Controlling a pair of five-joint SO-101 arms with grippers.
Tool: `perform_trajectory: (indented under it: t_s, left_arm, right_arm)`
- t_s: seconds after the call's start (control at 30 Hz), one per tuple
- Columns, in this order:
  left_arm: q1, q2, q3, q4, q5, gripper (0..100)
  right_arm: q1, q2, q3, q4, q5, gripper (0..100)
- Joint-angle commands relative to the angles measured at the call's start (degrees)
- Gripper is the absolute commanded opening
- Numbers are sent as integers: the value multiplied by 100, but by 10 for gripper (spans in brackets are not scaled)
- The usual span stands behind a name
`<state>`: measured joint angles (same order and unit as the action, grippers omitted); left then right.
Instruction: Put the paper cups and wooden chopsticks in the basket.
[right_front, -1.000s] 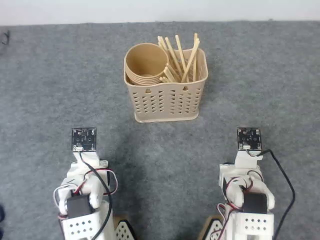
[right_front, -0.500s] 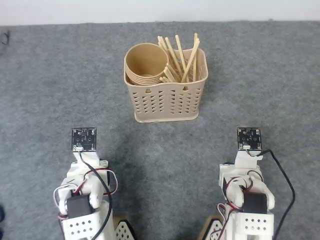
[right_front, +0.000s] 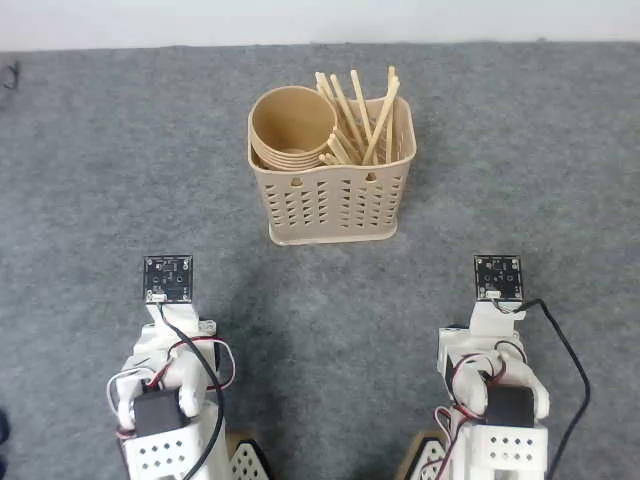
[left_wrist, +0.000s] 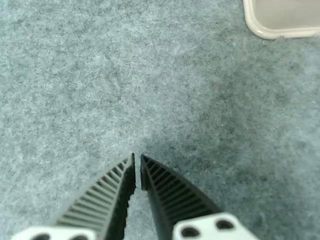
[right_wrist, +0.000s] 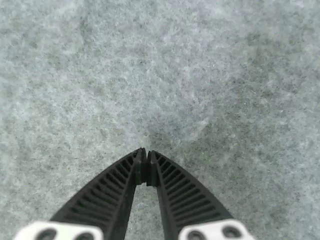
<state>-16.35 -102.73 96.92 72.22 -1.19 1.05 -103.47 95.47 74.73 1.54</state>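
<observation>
A beige plastic basket with rows of slots in its walls (right_front: 335, 205) stands upright on the grey felt-like surface (right_front: 100, 180), towards the far side and roughly midway between the 2 arms. Inside it, on the left arm's side, sits a nested stack of brown paper cups (right_front: 292, 125), mouth up, the rims showing one below another against the basket's front wall. Beside the stack, filling the other half of the basket, a bundle of pale wooden chopsticks (right_front: 362, 112) leans at mixed angles, the upper ends poking above the rim and some crossing each other.

Both arms sit folded back at the near edge, well apart from the basket. The left arm (right_front: 165, 400) and the right arm (right_front: 492, 395) are white, each with a small black square board at its front end, and a black cable (right_front: 567, 352) loops along the outer side of the right arm.

The left tool (left_wrist: 137, 157) hangs over bare grey surface with its 2 ribbed black fingers (left_wrist: 107, 192) drawn together, only a hairline slit between the tips and nothing held. A rounded corner of the basket's base (left_wrist: 280, 22) shows farther off in the left wrist view. The right tool (right_wrist: 146, 152) also points at bare surface, its fingers (right_wrist: 182, 192) closed with the tips touching, holding nothing.
</observation>
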Motion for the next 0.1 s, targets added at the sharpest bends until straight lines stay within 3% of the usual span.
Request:
perform_trajectory:
  t_s: [0.0,0.07]
  left_arm:
    - [-26,-44,-57,-35,-62,14]
    - [-26,-44,-57,-35,-62,14]
  right_arm:
    - [40,-40,97,31,-35,9]
    - [40,-40,97,31,-35,9]
